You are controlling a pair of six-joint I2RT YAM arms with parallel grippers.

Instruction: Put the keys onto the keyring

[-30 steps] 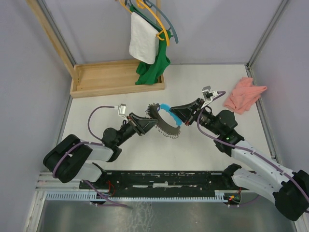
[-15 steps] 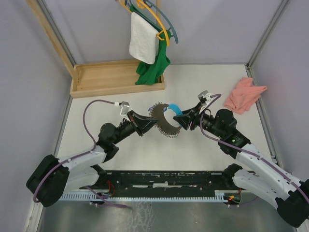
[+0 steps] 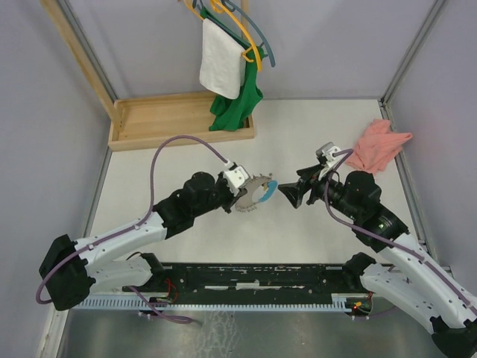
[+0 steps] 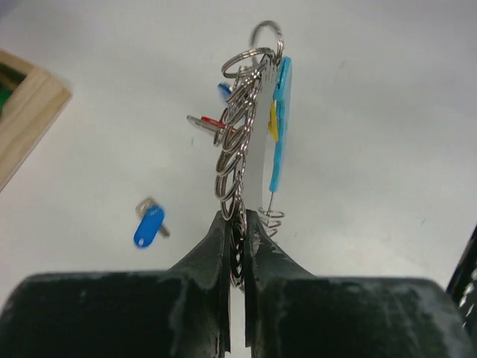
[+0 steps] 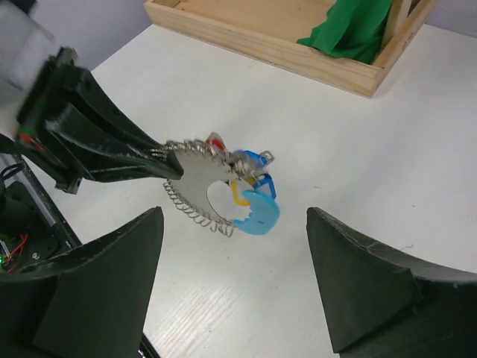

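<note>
Mid-table, left gripper (image 4: 237, 218) is clamped shut on the bottom edge of the keyring (image 4: 235, 142), a metal plate strung with many split rings plus a light-blue plastic piece, held up off the table (image 4: 373, 149). Right gripper (image 3: 288, 195) sits just beside it, jaws spread wide, nothing between them. Red-headed key (image 4: 211, 123) pokes out among the rings, looks threaded already, though the loop itself is too small to confirm.

Step in hand, likely: fetch the next key. To do it well, the left arm should keep the plate steady and edge-on, and the right should pinch the key by its head so the hole stays free for a ring.

Left wrist view shows a blue-headed key (image 4: 149, 225) lying loose on the table below the rings. Right wrist view shows it too, just behind the plate; top view doesn't. Right wrist and top views give the plate's half-round face and the wooden tray (image 5: 246, 37) beyond.
</note>
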